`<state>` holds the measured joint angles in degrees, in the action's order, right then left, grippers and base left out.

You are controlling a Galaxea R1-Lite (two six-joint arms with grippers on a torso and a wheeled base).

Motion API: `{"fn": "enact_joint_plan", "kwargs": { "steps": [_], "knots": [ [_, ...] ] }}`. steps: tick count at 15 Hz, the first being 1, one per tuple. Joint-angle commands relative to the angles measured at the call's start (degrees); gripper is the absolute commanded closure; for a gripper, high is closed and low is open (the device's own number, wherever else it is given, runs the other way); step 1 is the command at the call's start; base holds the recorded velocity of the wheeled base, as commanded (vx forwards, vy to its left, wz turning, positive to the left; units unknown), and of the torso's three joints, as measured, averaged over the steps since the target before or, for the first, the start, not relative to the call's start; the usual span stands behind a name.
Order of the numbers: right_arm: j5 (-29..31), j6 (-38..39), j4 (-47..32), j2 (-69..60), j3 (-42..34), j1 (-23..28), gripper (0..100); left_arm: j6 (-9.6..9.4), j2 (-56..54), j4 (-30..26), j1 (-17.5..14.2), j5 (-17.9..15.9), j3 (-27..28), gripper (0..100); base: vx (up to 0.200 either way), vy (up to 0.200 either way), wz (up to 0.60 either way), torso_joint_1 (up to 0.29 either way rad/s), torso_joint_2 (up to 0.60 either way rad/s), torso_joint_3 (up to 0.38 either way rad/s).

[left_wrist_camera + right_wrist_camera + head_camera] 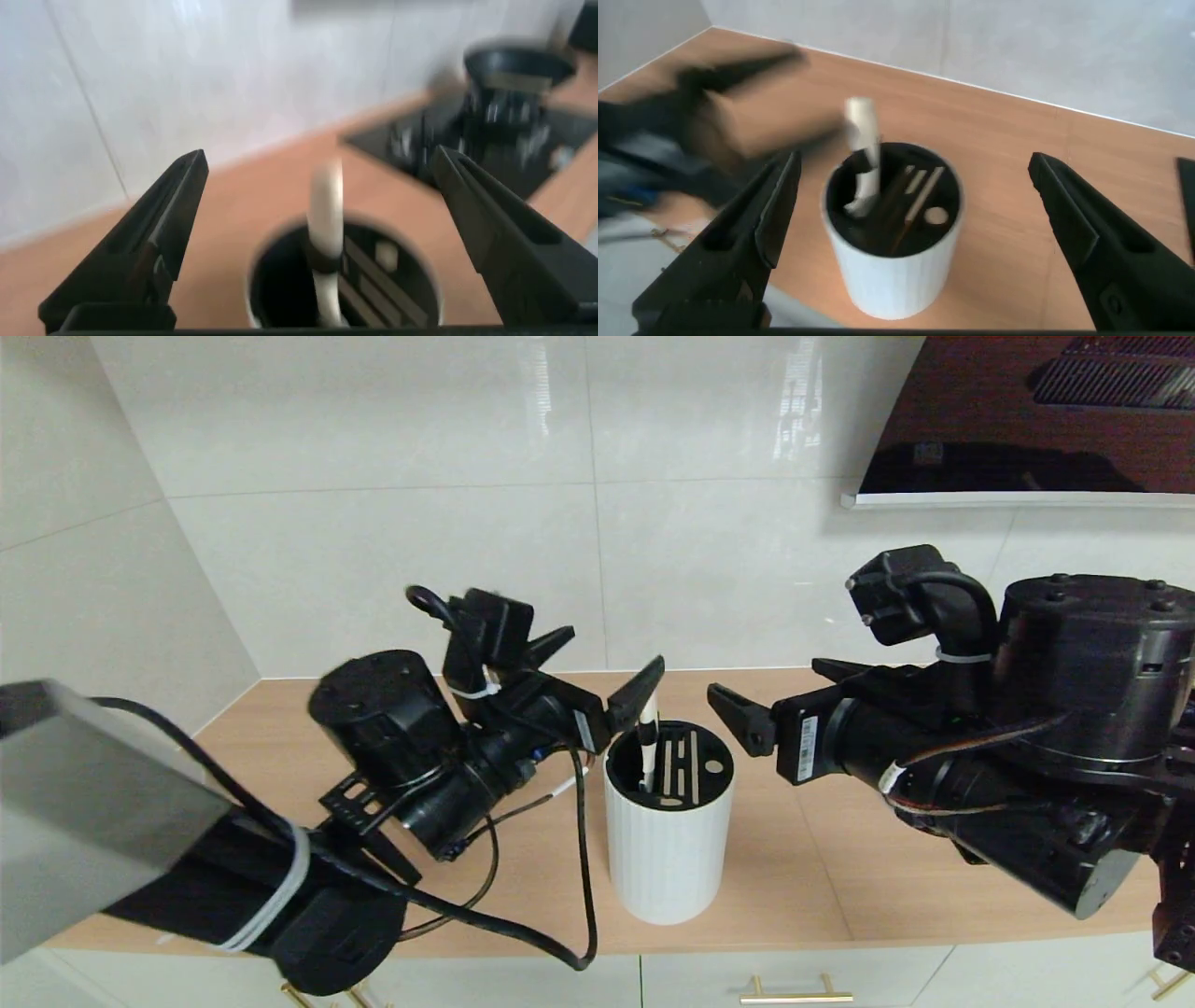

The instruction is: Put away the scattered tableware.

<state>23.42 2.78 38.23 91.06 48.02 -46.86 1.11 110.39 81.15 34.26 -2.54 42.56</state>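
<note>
White ribbed cylindrical holder (667, 840) with a black slotted insert is stood on the light wooden countertop (822, 859). A white-handled utensil with a black band (647, 733) is seen upright in the holder's open compartment. The left gripper (607, 661) is held just above the holder's left rim, released wide, with the handle between its fingers and untouched. The right gripper (766, 677) is held just right of the holder, also released. A black cooktop (495, 121) is seen beyond the holder, blurred. The utensil's head is hidden inside the holder, so its kind cannot be told.
</note>
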Motion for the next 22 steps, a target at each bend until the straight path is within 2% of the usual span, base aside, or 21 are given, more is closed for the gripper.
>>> {"fn": "enact_joint_plan", "kwargs": {
  "steps": [1,3,5,6,8,9,10,11,12,13,14,15,17,18,19,20,21,22],
  "knots": [
    [0.0,-0.1,0.1,-4.6,-3.5,2.5,0,0.12,-23.1,-6.2,0.0,0.8,-7.0,0,0.000,0.000,0.00,0.000,0.00,0.000],
    [0.0,-0.1,0.1,-10.4,-8.1,4.6,0,0.30,-31.8,-8.3,-0.3,1.0,-12.1,0,0.000,0.000,0.00,0.000,0.00,0.000],
    [-1.9,0.1,-0.3,-20.6,-14.9,8.0,0,1.26,-41.6,-12.9,-1.1,1.1,-19.8,0,0.000,0.000,0.00,0.000,0.00,0.000],
    [-4.4,0.1,-0.3,-25.8,-20.1,8.6,0,2.93,-47.7,-17.1,-3.4,1.1,-22.5,0,0.000,0.000,0.00,0.000,0.00,0.000],
    [-5.8,0.1,-0.8,-36.6,-25.5,12.0,0,7.33,-60.5,-27.5,-8.4,1.0,-22.5,0,0.000,0.000,0.00,0.000,0.00,0.000],
    [-5.6,0.2,-1.0,-38.7,-26.7,13.6,0,7.86,-63.4,-30.8,-9.5,1.0,-22.3,0,0.000,0.000,0.00,0.000,0.00,0.000],
    [-6.1,0.0,-1.7,-47.6,-31.8,21.2,0,8.03,-74.2,-44.1,-12.5,0.7,-22.5,0,0.000,0.000,0.00,0.000,0.00,0.000],
    [-6.1,0.0,-3.4,-53.0,-32.6,24.4,0,8.12,-81.2,-52.9,-14.5,0.3,-22.5,0,0.000,0.000,0.00,0.000,0.00,0.000],
    [-6.1,0.1,-4.8,-55.5,-32.5,25.7,0,8.29,-84.4,-56.8,-15.5,-0.1,-22.3,0,0.000,0.000,0.00,0.000,0.00,0.000],
    [-5.7,0.0,-9.9,-63.2,-31.1,28.8,0,10.40,-92.7,-66.7,-19.0,-2.0,-21.6,0,0.000,0.000,0.00,0.000,0.00,0.000],
    [-6.0,-0.4,-14.0,-67.7,-30.7,30.8,0,11.72,-96.0,-69.1,-21.4,-3.4,-21.7,0,0.000,0.000,0.00,0.000,0.00,0.000],
    [-7.1,-1.5,-19.2,-72.7,-30.2,32.8,0,11.99,-99.7,-71.3,-23.3,-4.8,-21.9,0,0.000,0.000,0.00,0.000,0.00,0.000],
    [-10.8,-2.9,-27.5,-81.0,-30.1,34.4,0,11.99,-104.8,-75.5,-24.9,-5.1,-22.3,0,0.000,0.000,0.00,0.000,0.00,0.000],
    [-11.8,-3.6,-30.8,-83.6,-30.2,35.9,0,11.99,-104.9,-75.9,-25.4,-4.5,-23.1,0,0.000,0.000,0.00,0.000,0.00,0.000],
    [-13.0,-3.7,-33.5,-85.4,-31.2,38.2,0,11.99,-104.8,-74.3,-25.4,-2.1,-24.5,0,0.000,0.000,0.00,0.000,0.00,0.000],
    [-13.0,-3.7,-33.3,-85.4,-31.9,38.8,0,11.99,-104.8,-73.4,-25.4,-1.3,-25.0,0,0.000,0.000,0.00,0.000,0.00,0.000],
    [-12.3,-3.7,-30.8,-85.4,-35.1,41.9,0,11.63,-104.8,-69.8,-25.6,-0.6,-27.1,0,0.000,0.000,0.00,0.000,0.00,0.000],
    [-12.7,-3.9,-28.9,-87.2,-37.5,45.1,0,11.20,-104.8,-68.7,-26.2,-0.6,-27.6,0,0.000,0.000,0.00,0.000,0.00,0.000]
  ]
}}
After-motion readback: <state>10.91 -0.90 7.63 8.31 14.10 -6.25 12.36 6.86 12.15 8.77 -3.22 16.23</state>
